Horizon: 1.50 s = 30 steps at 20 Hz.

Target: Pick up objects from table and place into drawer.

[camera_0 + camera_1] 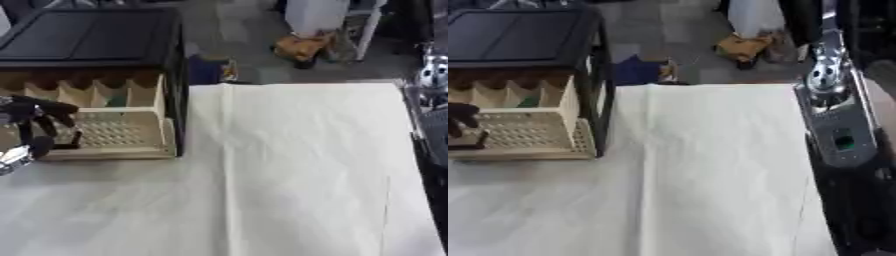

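Drawer (pixel 114 135) sits pulled out of a black cabinet (pixel 87 37) at about ten o'clock in the left eye view, one drawer, its perforated cream front panel showing in front and a row of divider slots behind, something green just visible in one slot. Left hand (pixel 35 125) is at the drawer's front, fingers curled downward; whether they hold anything I cannot tell, since no object shows between them. White cloth-covered table (pixel 289 175) carries no loose object that I can see: count zero. In the right eye view, the same hand shows only as dark fingers at nine o'clock, at the drawer's front. One silver-and-black arm (pixel 837 115) runs along the table's right side at three o'clock; its hand is in view. Judgement: the left hand is the nearer, already at the drawer's front, whose long axis runs left to right; moving the drawer looks like the step in hand.
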Each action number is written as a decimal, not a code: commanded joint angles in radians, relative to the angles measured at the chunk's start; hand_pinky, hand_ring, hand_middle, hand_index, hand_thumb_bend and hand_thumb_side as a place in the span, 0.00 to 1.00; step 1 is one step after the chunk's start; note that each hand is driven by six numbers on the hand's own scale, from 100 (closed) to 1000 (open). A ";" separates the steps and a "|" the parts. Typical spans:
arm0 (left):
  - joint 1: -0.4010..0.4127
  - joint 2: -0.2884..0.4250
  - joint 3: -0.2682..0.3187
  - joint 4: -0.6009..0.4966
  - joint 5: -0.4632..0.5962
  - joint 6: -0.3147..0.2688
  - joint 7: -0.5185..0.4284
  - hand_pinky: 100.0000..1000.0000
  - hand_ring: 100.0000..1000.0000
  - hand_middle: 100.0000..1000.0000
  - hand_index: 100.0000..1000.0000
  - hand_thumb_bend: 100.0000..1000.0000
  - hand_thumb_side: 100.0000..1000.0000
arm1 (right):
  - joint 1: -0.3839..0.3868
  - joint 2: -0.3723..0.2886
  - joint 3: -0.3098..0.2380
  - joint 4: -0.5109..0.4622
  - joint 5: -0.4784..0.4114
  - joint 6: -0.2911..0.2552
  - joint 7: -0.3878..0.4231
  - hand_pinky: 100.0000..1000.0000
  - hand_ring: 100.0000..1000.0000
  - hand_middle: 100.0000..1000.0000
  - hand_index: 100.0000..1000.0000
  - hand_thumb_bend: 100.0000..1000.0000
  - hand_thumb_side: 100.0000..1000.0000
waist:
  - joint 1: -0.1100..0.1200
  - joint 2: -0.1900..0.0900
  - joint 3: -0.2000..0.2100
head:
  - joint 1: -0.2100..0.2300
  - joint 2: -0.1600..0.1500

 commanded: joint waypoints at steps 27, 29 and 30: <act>-0.078 0.002 0.007 0.069 0.026 -0.031 0.023 0.49 0.71 0.80 0.98 0.00 1.00 | -0.033 -0.028 -0.010 -0.003 -0.007 -0.009 0.003 0.50 0.58 0.56 0.80 0.04 1.00 | 0.001 -0.001 -0.014 | 0.004 -0.034; -0.083 0.000 0.005 0.073 0.025 -0.032 0.022 0.50 0.71 0.80 0.98 0.00 1.00 | -0.034 -0.028 -0.010 -0.003 -0.007 -0.009 0.004 0.50 0.58 0.56 0.80 0.04 1.00 | 0.002 0.000 -0.015 | 0.004 -0.035; -0.085 -0.002 0.004 0.076 0.024 -0.033 0.022 0.50 0.71 0.80 0.98 0.00 1.00 | -0.035 -0.029 -0.010 -0.003 -0.007 -0.009 0.004 0.50 0.58 0.56 0.80 0.03 1.00 | 0.002 0.001 -0.016 | 0.003 -0.036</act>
